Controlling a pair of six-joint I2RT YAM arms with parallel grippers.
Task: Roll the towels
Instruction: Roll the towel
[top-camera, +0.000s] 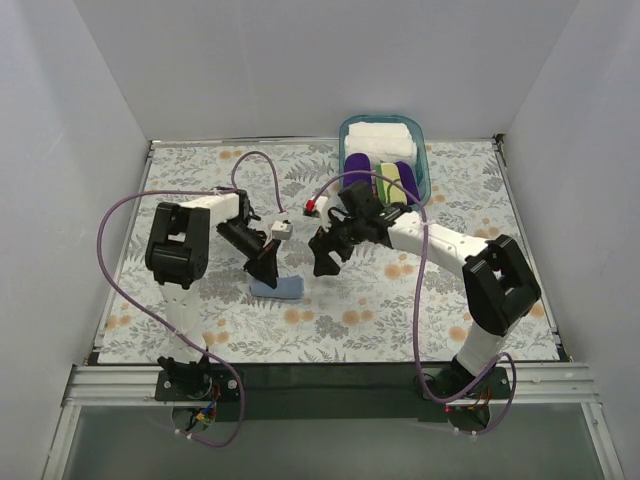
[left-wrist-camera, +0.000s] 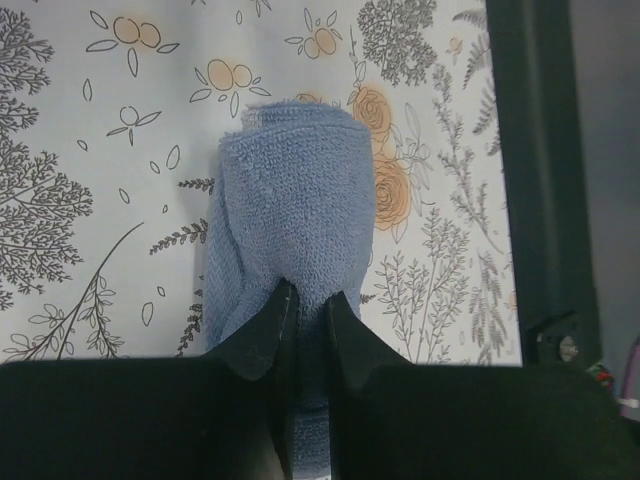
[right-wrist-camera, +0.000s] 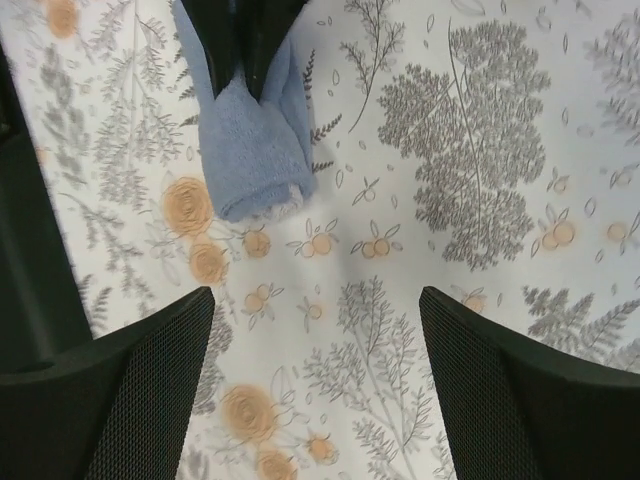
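The light blue towel (top-camera: 280, 289) lies rolled up on the floral tablecloth, left of centre. My left gripper (top-camera: 266, 272) is shut on its middle; in the left wrist view the black fingertips (left-wrist-camera: 280, 315) pinch the blue towel (left-wrist-camera: 295, 190). My right gripper (top-camera: 323, 264) hangs open and empty just right of the roll. In the right wrist view (right-wrist-camera: 315, 330) its wide jaws frame bare cloth, with the blue towel (right-wrist-camera: 250, 150) up left. A yellow-green roll (top-camera: 385, 180) lies in the basket.
A teal basket (top-camera: 426, 160) stands at the back right, holding white folded towels (top-camera: 378, 134) and purple rolls (top-camera: 357, 168). A dark rail (left-wrist-camera: 535, 170) runs along the table's near edge. White walls enclose the table on three sides.
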